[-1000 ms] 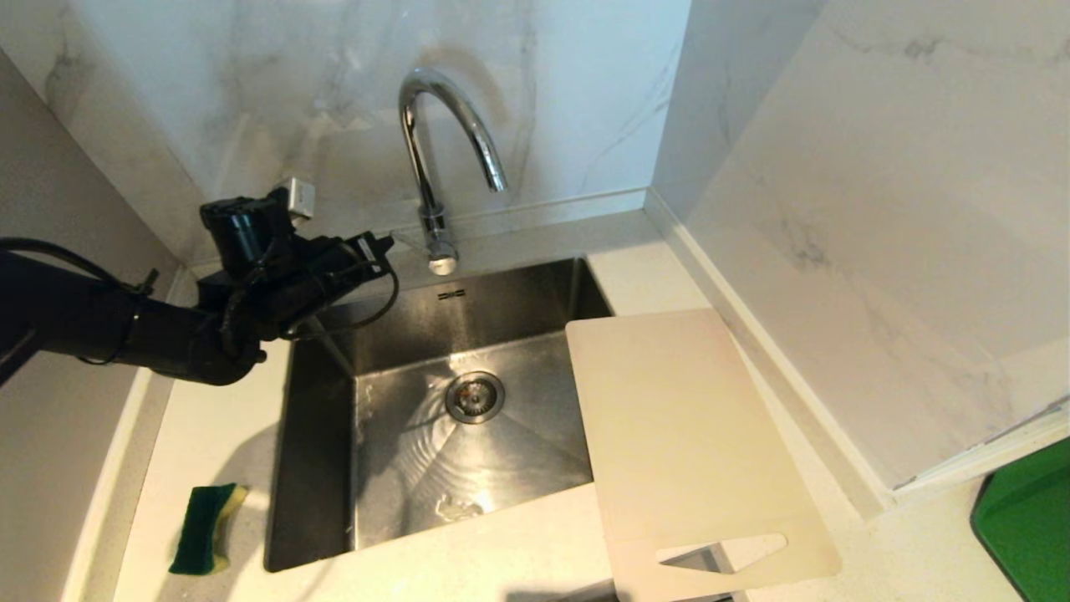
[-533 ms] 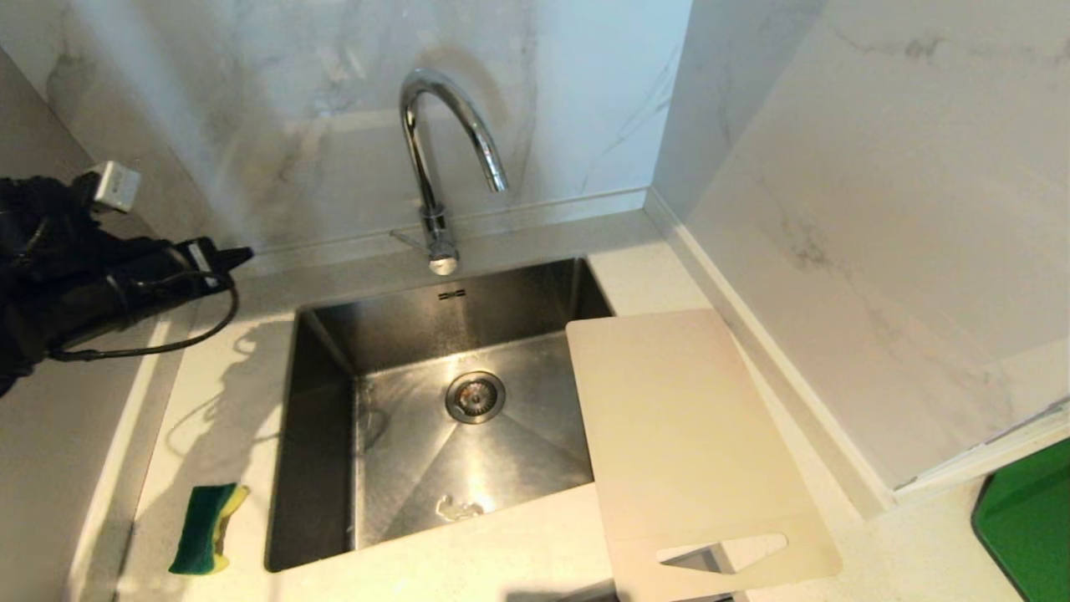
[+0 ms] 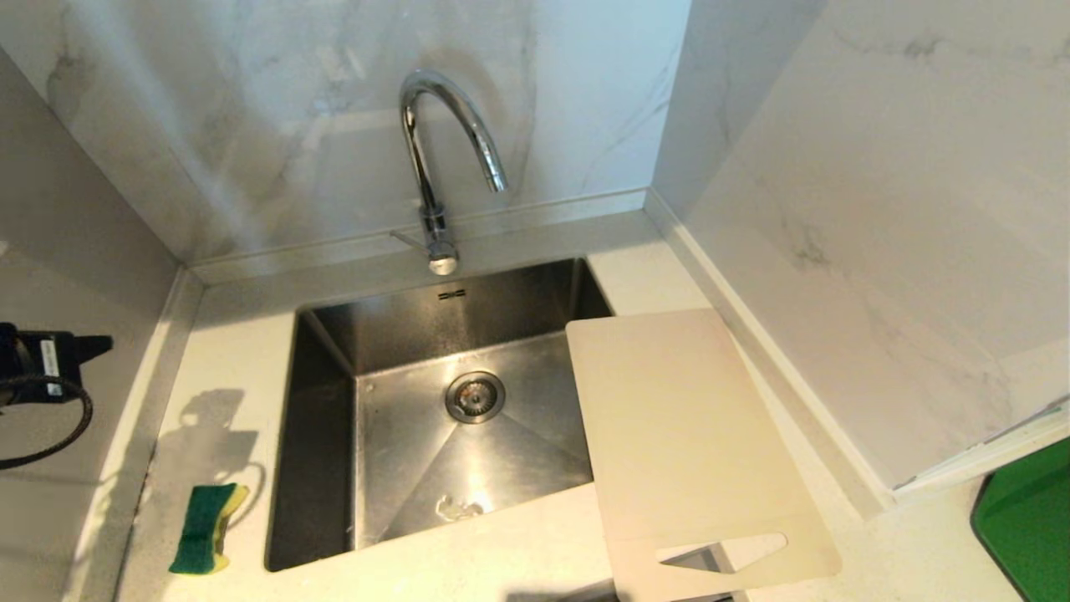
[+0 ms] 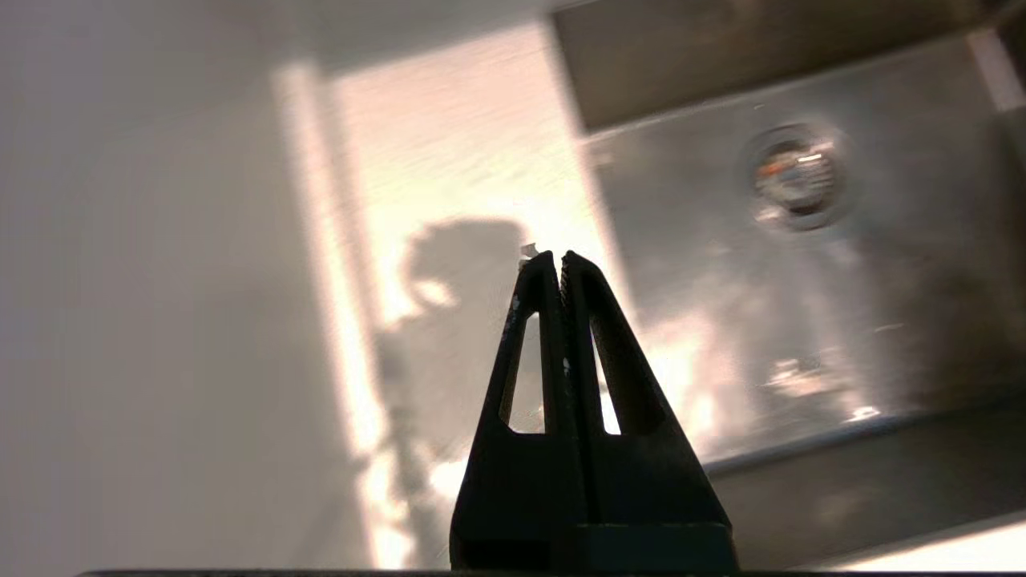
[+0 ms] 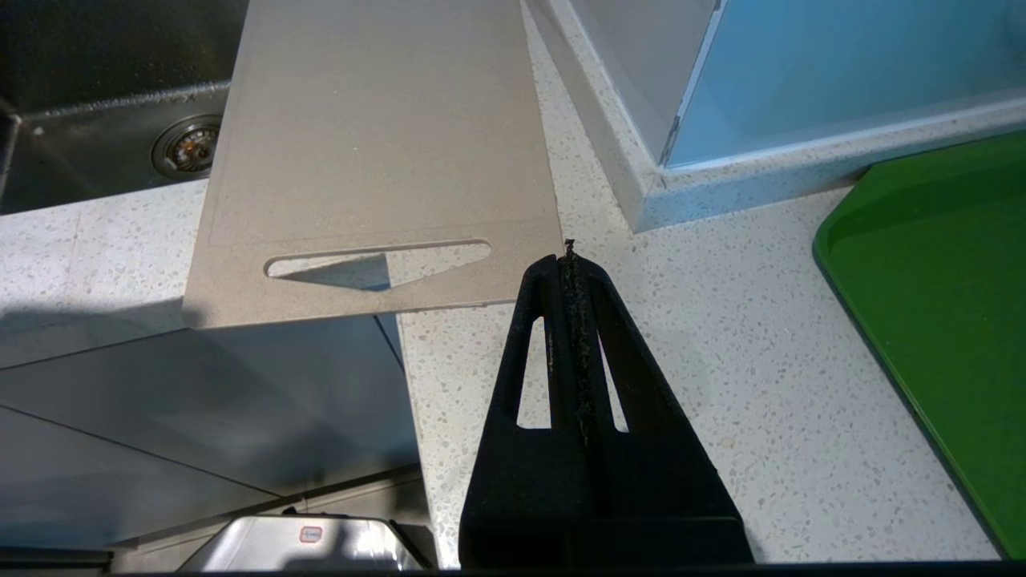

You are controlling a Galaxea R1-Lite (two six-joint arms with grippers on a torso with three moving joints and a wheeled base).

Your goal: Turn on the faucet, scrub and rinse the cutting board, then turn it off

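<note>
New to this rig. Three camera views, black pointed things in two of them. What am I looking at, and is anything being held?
It's a two-armed robot at a kitchen sink. The wide picture comes from its head, looking down; the other two come from cameras on each wrist, behind the fingers. The black wedges are the left gripper and right gripper, both shut and holding nothing. In the head view the left arm shows only at the left edge. On the pale speckled counter: a steel sink with a tall chrome gooseneck faucet behind it, no water visibly running; a pale beige rectangular cutting board overlapping the sink's right rim; a green-and-yellow sponge; and a green tray.
</note>
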